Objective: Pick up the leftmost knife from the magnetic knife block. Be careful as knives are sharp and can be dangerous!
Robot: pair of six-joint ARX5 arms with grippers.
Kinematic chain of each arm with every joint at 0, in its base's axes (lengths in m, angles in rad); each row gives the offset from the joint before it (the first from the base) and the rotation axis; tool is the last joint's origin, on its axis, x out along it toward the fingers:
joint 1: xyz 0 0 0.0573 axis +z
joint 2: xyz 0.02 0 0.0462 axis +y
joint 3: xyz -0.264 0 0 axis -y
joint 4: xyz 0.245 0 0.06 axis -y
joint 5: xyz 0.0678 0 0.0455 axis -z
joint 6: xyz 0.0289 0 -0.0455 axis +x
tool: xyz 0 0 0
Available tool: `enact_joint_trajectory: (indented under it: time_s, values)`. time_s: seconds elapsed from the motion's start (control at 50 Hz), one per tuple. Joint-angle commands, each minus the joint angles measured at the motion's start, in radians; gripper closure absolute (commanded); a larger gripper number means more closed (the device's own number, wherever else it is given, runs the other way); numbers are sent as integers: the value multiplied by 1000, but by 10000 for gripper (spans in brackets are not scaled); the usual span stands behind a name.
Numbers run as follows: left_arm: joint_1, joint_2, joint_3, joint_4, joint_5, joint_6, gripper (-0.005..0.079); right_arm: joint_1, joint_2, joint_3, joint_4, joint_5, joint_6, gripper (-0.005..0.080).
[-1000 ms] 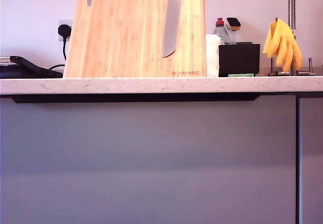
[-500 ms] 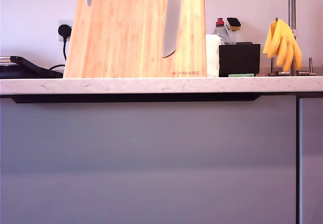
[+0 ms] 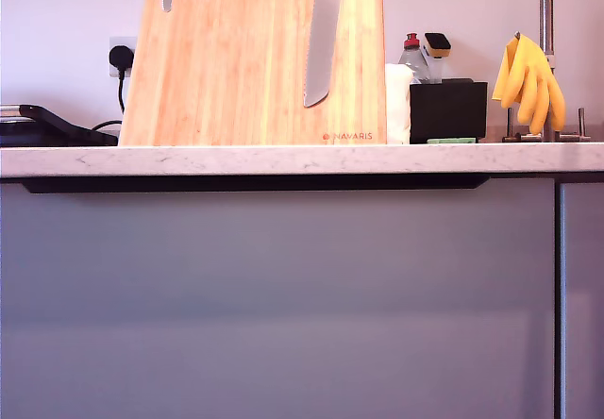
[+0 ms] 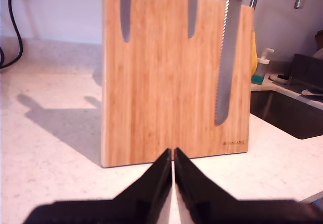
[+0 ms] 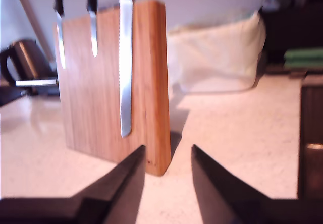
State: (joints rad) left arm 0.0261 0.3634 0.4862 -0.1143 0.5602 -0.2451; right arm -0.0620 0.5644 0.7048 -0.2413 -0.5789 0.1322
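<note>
— How are the jaws set?

— My first gripper [image 4: 173, 156] has its jaws pressed together on nothing, low over the table [image 4: 45, 148], facing the front of the magnetic knife block [image 4: 166, 82]. My second gripper [image 5: 168, 156] has its jaws apart, also empty, pointed at the block's near edge.

— And the knife?

— The leftmost knife [image 4: 125, 12] hangs tip down on the block's face, high up, nearest the exterior view's left. Beside it hangs a shorter blade [image 4: 192, 12], then a long serrated knife [image 4: 225, 57].

— Anything around the block?

— In the exterior view, a black box [image 3: 447, 109] and yellow gloves [image 3: 528, 79] toward the right; neither arm shows there.
</note>
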Motion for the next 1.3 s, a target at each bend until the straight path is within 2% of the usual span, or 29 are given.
enact_joint_trajectory:
  time_s: [0.0,0.14,0.24,0.4,0.7,1.04,1.28]
  values:
    - [-3,12,12,34,6,2,761,3,68,31,3,-33,-30,273]
    - [-3,41,12,66,8,8,761,3,220,101,4,-130,-65,273]
    - [-3,68,12,87,8,14,752,6,324,150,4,-238,-112,274]
    - [-3,114,23,97,10,14,752,35,477,224,3,-313,-178,275]
    - [-3,198,75,141,16,19,751,84,697,369,7,-351,-245,276]
    - [-3,354,147,154,16,44,751,106,883,518,79,-392,-280,276]
    - [-3,438,210,152,21,43,751,115,1025,629,94,-467,-282,276]
